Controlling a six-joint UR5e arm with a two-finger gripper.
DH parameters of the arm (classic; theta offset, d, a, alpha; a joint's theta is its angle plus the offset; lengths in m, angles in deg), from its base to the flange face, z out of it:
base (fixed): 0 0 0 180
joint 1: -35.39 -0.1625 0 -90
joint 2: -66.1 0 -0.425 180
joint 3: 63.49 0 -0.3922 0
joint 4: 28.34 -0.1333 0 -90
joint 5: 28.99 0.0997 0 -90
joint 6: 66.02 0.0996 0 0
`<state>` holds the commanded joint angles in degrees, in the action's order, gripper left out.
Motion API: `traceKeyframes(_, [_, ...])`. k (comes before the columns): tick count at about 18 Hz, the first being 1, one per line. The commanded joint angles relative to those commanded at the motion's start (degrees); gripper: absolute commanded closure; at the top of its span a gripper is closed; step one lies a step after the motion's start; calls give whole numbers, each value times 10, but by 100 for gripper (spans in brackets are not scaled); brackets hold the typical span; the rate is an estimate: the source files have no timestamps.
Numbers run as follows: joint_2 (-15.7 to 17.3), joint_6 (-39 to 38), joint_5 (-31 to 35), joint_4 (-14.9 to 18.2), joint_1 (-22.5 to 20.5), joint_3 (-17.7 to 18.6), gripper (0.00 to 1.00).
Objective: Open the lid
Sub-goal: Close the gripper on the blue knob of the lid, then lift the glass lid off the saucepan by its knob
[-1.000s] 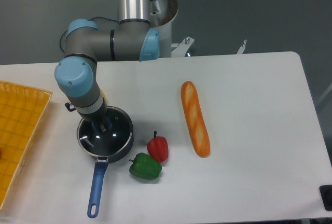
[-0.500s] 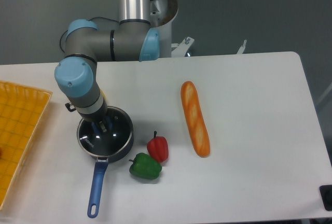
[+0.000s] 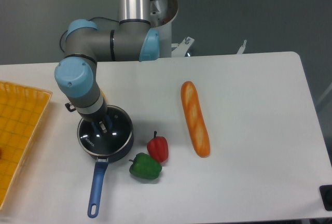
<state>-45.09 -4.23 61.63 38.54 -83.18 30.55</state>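
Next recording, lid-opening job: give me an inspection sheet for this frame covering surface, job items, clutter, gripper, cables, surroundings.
Surface: white table, no spills seen.
Job's things: lid sits on the dark saucepan, whose blue handle points toward the near edge; the knob is hidden by the gripper.
Clutter: red pepper touching green pepper right of the saucepan; baguette farther right, apart; yellow tray at the left edge.
Gripper: gripper is down over the lid's centre; its fingers are closing.
Cables: thin dark cable looping by the arm's elbow.
Surroundings: grey floor behind; dark object at the lower right corner.
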Motion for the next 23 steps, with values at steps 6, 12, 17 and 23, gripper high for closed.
traceKeyframes(6, [1, 0, 1, 1, -2, -6, 37])
traceKeyframes(12, [4, 4, 1, 4, -10, -13, 37])
traceKeyframes(17, [11, 15, 0, 5, -44, -34, 37])
traceKeyframes(23, [26, 70, 0, 19, -85, -41, 37])
